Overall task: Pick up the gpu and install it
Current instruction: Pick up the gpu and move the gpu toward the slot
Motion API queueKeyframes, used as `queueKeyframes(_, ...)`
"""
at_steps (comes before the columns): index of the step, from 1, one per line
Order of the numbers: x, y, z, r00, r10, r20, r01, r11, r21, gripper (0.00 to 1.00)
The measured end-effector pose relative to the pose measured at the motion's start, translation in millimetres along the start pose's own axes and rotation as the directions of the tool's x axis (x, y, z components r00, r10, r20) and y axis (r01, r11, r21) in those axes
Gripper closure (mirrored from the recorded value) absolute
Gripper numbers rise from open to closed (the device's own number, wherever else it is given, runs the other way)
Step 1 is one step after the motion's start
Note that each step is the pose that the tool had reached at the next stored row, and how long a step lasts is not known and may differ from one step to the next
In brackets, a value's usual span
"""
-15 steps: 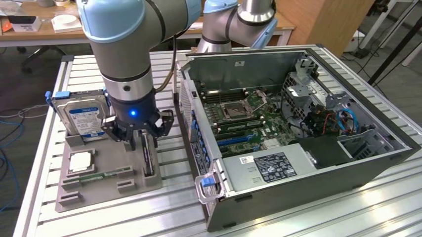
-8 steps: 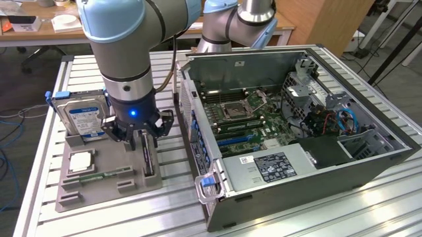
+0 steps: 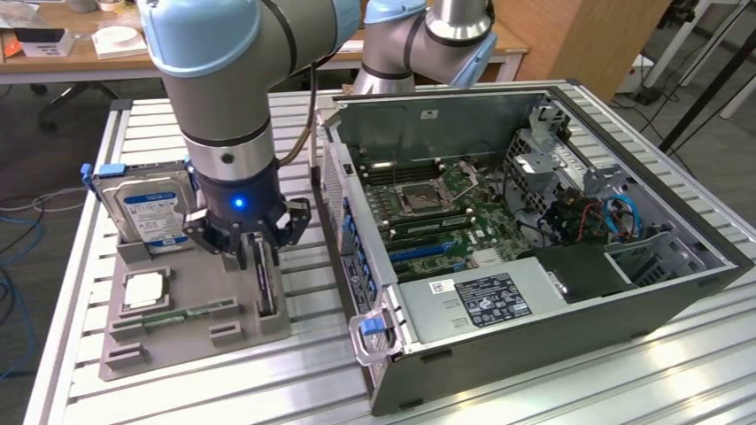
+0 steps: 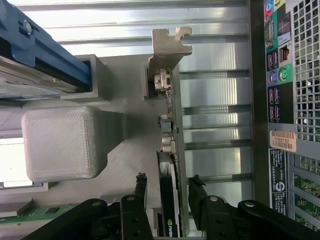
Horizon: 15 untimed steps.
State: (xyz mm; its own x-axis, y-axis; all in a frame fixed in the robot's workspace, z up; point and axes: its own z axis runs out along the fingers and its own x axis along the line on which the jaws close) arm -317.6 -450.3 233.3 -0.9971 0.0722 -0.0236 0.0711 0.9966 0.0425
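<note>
**End effector astride the card**

The black two-fingered end effector (image 4: 167,182) stands open, one finger on each side of the slim green gpu (image 4: 170,165) with its black cooler, a gap showing on both sides. The card stands on edge in the grey plastic tray (image 3: 189,341) on the slatted metal surface (image 3: 532,390), just beside the open black computer case (image 3: 661,292).

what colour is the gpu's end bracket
Silver metal. The end bracket of the gpu shows best in the wrist view.
</note>
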Motion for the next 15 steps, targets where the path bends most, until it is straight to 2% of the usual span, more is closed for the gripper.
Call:
queueKeyframes(8,-0.8,0.0,-0.1,1.0,0.0,-0.0002,0.0,1.0,0.0002,0.54)
queueKeyframes(10,-0.8,0.0,-0.1,1.0,0.0,-0.0002,0.0,1.0,0.0002,0.55)
queueKeyframes(11,-0.8,0.0,-0.1,1.0,0.0,-0.0002,0.0,1.0,0.0002,0.62)
queueKeyframes(15,-0.7,0.0,-0.1,1.0,0.0,-0.0002,0.0,1.0,0.0002,0.62)
